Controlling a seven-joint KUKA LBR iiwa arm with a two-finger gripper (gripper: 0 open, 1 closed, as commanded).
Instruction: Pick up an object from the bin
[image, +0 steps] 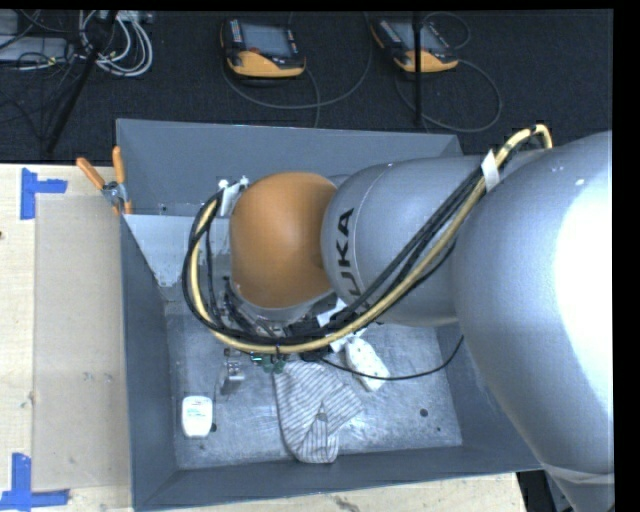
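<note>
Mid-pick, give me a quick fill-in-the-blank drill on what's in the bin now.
1. The wrist cover is ____ in colour.
2. In this view, the small white block lies to the ____ of the grey cloth.
3. The arm reaches in from the view's ____.
Missing: orange; left; right.

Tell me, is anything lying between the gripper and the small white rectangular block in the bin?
Yes, a small grey metal part is. The gripper hangs above bare floor of the grey metal bin, just up-right of the small white rectangular block; the crumpled grey checked cloth lies further right, not between them.
</note>
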